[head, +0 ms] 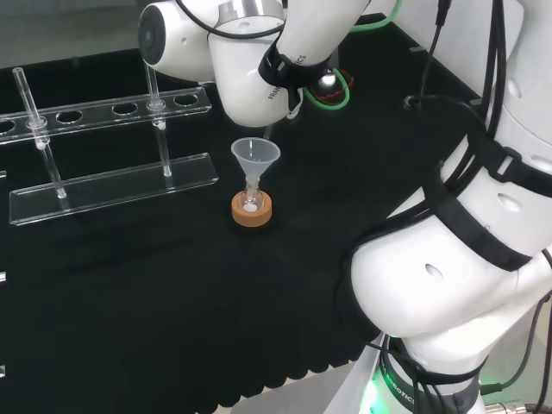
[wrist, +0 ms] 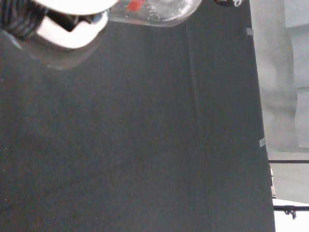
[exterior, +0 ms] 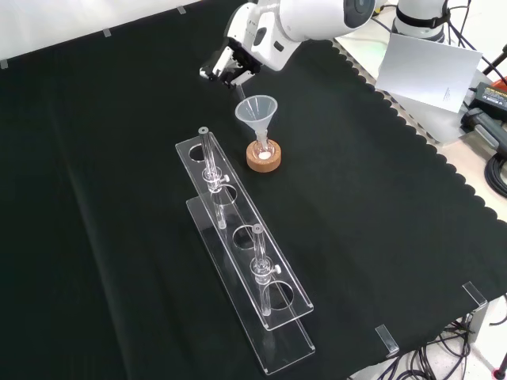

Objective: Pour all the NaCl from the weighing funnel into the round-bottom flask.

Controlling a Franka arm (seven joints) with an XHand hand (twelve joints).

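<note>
The round-bottom flask [head: 252, 204] sits upright on a cork ring [head: 252, 212] near the middle of the black-clothed table [head: 172, 293], and some white powder [exterior: 263, 155] shows in its bulb. A clear plastic funnel [head: 255, 156] stands in the flask's neck with its wide mouth up; in the front view the same funnel [exterior: 257, 110] rises above the cork ring [exterior: 264, 161]. The weighing funnel [wrist: 159, 12] appears in the wrist view as a clear glass piece close to the hand, with a small red mark showing by it; what it holds cannot be made out. The hand [exterior: 228, 67] hangs in the front view above and to the left of the funnel's mouth, apart from it, its dark fingers bunched downward, but whether they are clamped on the glass piece cannot be told. In the head view the hand [head: 291, 102] is largely hidden behind the arm's white links, just up and right of the funnel. To the left of the flask in the head view stands a clear two-tier rack [head: 112, 181] with glass tubes in it; in the front view the rack [exterior: 245, 261] runs from beside the cork ring toward the near edge
</note>
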